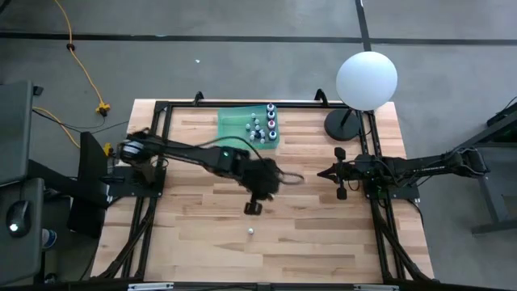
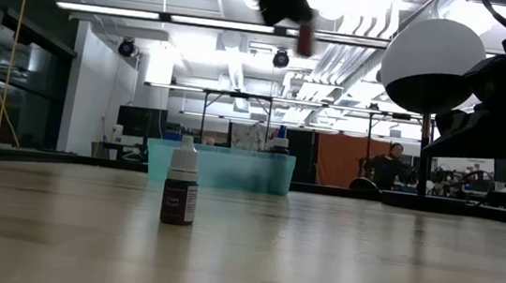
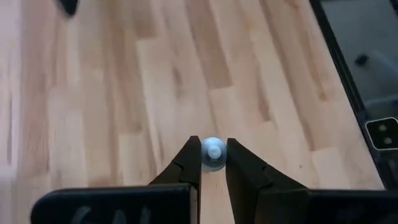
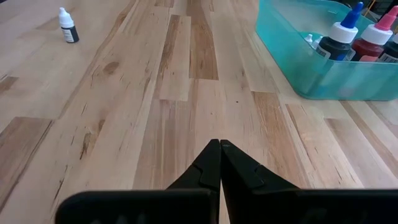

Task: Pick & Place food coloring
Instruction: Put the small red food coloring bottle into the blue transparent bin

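Wooden tabletop fills the high view: the left gripper (image 1: 254,207) hangs at frame centre, clamped on a small bottle, with a second bottle (image 1: 251,231) standing just below it in the frame; the green bin (image 1: 230,123) of food coloring sits above, toward the top edge. The right gripper (image 1: 325,173) waits at centre right.

Low view: the dark-bodied, white-capped bottle (image 2: 180,189) stands upright left of centre, the teal bin (image 2: 222,168) behind it, the left gripper high at the top.

Left wrist view: fingers (image 3: 186,165) pinch a pale cap (image 3: 213,154), bottle axis vertical.

Right wrist view: fingers (image 4: 211,163) together; the standing bottle (image 4: 67,25) is upper left.
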